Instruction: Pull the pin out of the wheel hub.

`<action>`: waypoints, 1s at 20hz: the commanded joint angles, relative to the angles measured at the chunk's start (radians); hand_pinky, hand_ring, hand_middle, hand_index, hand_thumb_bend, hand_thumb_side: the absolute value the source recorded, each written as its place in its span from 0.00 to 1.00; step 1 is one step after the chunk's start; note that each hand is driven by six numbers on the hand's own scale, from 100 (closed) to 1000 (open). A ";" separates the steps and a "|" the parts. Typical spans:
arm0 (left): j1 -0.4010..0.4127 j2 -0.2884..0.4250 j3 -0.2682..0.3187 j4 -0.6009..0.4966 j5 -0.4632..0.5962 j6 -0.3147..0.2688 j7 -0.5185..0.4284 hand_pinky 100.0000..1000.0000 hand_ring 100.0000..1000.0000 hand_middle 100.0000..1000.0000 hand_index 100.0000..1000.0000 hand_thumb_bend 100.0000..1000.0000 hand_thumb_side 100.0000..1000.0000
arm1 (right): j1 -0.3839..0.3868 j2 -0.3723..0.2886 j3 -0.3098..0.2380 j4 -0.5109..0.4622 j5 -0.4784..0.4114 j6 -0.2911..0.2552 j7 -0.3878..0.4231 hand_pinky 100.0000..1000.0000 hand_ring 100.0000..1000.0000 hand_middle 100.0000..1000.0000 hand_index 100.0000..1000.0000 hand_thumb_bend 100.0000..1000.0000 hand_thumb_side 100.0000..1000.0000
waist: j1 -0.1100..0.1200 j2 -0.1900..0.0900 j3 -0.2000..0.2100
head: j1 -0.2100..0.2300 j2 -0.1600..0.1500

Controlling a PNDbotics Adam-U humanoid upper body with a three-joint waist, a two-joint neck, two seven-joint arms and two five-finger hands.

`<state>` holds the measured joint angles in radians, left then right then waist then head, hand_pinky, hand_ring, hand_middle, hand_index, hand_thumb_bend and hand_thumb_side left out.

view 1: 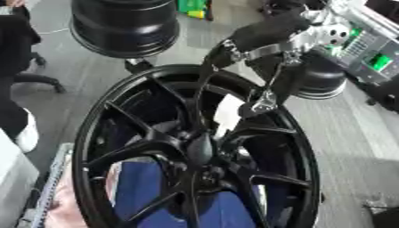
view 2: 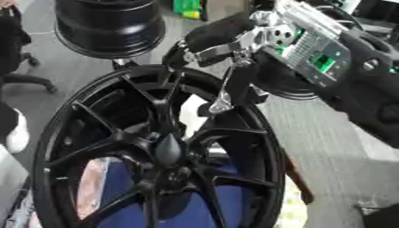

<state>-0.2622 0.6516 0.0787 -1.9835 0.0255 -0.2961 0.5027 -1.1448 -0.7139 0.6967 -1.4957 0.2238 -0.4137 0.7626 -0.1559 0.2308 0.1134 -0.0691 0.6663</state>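
Lying face up on something blue above a grey floor point(view 1: 351, 129): a black spoked wheel hub point(view 1: 195, 147), filling the near middle. Sitting on the same floor beyond it, a second black rim point(view 1: 124, 26) at the far left and a third dark rim point(view 1: 323, 80) at the right. Lying further back, something green and yellow point(view 1: 191, 6).

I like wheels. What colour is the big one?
Black all over; the wheel shows best in the left eye view.
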 commanded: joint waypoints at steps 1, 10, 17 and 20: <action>-0.015 0.027 0.013 -0.017 0.003 0.001 0.004 0.72 0.80 0.68 0.81 0.12 0.53 | -0.004 -0.017 -0.009 0.008 0.006 -0.154 0.144 0.89 0.87 0.80 0.88 0.28 0.10 | 0.007 -0.011 0.003 | -0.009 -0.004; -0.022 0.025 0.014 -0.017 0.003 -0.001 0.007 0.72 0.80 0.68 0.81 0.12 0.54 | 0.021 -0.026 -0.011 0.019 0.020 -0.172 0.144 0.89 0.88 0.81 0.88 0.29 0.04 | 0.005 0.002 0.011 | -0.021 -0.004; -0.026 0.025 0.015 -0.017 0.007 -0.002 0.010 0.72 0.80 0.67 0.81 0.10 0.56 | 0.032 -0.029 -0.022 0.039 0.042 -0.157 0.144 0.89 0.87 0.81 0.88 0.33 0.00 | 0.001 0.017 0.017 | -0.031 -0.005; -0.027 0.024 0.015 -0.017 0.008 -0.001 0.009 0.72 0.80 0.67 0.81 0.10 0.56 | 0.031 -0.026 -0.025 0.040 0.040 -0.143 0.144 0.89 0.86 0.79 0.86 0.29 0.00 | 0.001 0.021 0.019 | -0.031 -0.005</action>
<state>-0.2745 0.6511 0.0834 -1.9835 0.0272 -0.2962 0.5091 -1.0989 -0.7152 0.6904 -1.4554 0.2611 -0.4159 0.7605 -0.1627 0.2668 0.1315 -0.0969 0.6668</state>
